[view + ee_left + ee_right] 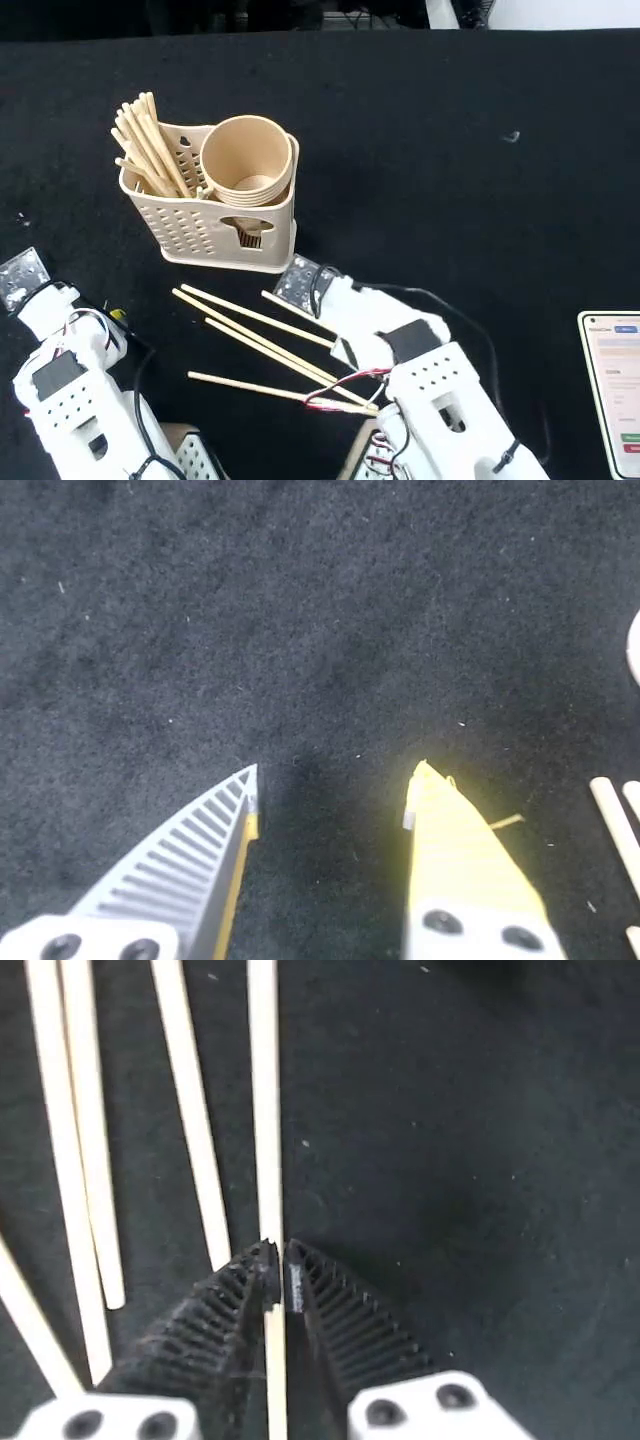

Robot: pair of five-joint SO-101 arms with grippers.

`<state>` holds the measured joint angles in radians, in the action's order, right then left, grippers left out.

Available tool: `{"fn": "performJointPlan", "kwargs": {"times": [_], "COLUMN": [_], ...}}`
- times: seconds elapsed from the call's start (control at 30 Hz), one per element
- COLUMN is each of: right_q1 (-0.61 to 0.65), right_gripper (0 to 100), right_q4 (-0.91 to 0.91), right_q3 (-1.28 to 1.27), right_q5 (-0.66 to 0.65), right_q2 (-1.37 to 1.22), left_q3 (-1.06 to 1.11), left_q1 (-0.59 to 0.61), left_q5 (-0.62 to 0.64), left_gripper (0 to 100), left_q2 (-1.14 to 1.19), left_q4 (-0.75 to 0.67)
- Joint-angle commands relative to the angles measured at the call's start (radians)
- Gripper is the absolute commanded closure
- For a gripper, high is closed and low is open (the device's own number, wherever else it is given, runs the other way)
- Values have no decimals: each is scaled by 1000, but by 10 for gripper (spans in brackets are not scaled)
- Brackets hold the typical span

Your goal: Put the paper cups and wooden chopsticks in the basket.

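From above, we see a basket (215, 235) holding one stack of cups (247, 150) and a bundle of chopsticks (150, 140), their numbers hard to tell, with five loose sticks (250, 387) on the table (450, 180) before it. At the left wrist, the left gripper (335, 775) stands wide apart over the cloth, gripping nothing, three stick ends nearby. At the right wrist, the right gripper (277, 1255) is shut, empty, over one of the five loose sticks.

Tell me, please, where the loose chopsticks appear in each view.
High view: loose chopsticks lie on the table between basket and arms.
Left wrist view: their ends lie past the open left gripper.
Right wrist view: several lie ahead of the right gripper, which is shut, empty, over one chopstick.
Shared landmark: the black table.
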<state>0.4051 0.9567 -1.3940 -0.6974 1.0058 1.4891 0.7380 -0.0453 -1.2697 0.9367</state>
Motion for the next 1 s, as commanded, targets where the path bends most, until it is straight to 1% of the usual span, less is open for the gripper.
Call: {"fn": "performJointPlan", "kwargs": {"times": [0.0, 0.03, 0.13, 0.17, 0.3, 0.43, 0.53, 0.63, 0.77, 0.83, 0.97], "right_q1": [6, 23, 78, 94, 115, 117, 117, 117, 117, 117, 117], "right_gripper": [972, 946, 853, 837, 865, 872, 872, 872, 871, 873, 875], "right_q4": [-25, -26, -29, -31, -110, -137, -146, -226, -301, -304, -249], "right_q3": [44, 39, 39, 42, 38, 77, 131, 163, 216, 248, 317], "right_q5": [-5, 0, 86, 104, 117, 117, 117, 121, 172, 172, 173], "right_q2": [-16, -16, -18, -18, -22, -93, -203, -351, -538, -607, -676], "left_q3": [-12, -12, -12, -12, -12, -12, -12, -12, -12, -12, -13], "left_q1": [-7, -7, -7, -7, -8, -8, -8, -8, -7, -7, -4], "left_q5": [0, 0, 0, 0, 0, 0, 0, 0, 0, 0, 0], "left_gripper": [758, 758, 758, 758, 758, 758, 758, 758, 758, 758, 758], "left_q2": [-15, -15, -15, -15, -15, -15, -15, -15, -15, -15, -15], "left_q4": [-18, -18, -18, -18, -18, -18, -18, -18, -18, -18, -18]}}
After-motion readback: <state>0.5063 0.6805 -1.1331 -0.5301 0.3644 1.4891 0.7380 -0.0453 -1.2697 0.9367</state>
